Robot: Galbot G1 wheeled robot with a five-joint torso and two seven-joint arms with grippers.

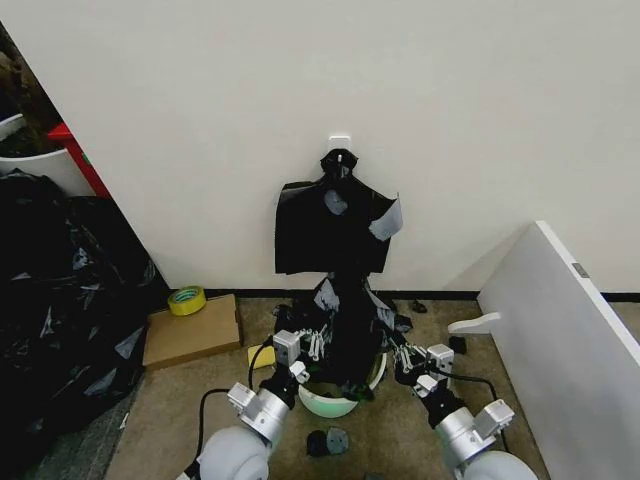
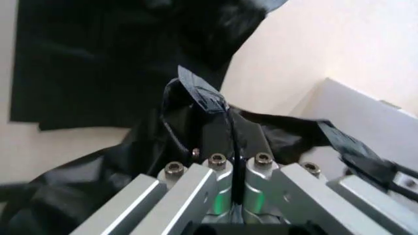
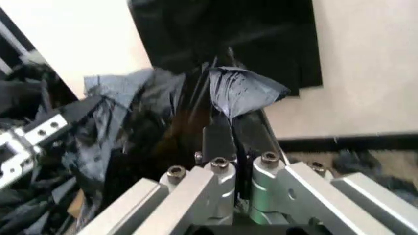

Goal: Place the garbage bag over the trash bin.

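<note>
The white trash bin (image 1: pixel 336 404) stands on the floor in front of me, near the wall. The crinkled black garbage bag (image 1: pixel 350 330) hangs bunched over its mouth and hides most of the rim. My left gripper (image 1: pixel 308 346) holds the bag's left edge. My right gripper (image 1: pixel 400 352) holds its right edge. In the left wrist view the left gripper (image 2: pixel 230 122) is shut on a fold of the bag (image 2: pixel 130 161). In the right wrist view the right gripper (image 3: pixel 233 134) is shut on another fold of the bag (image 3: pixel 245 88).
A flat black bundle (image 1: pixel 335 230) hangs from a wall hook above the bin. A large heap of black sheeting (image 1: pixel 60 300) fills the left side. A cardboard box (image 1: pixel 192 335) carries a yellow tape roll (image 1: pixel 186 299). A white board (image 1: pixel 570 320) leans at the right.
</note>
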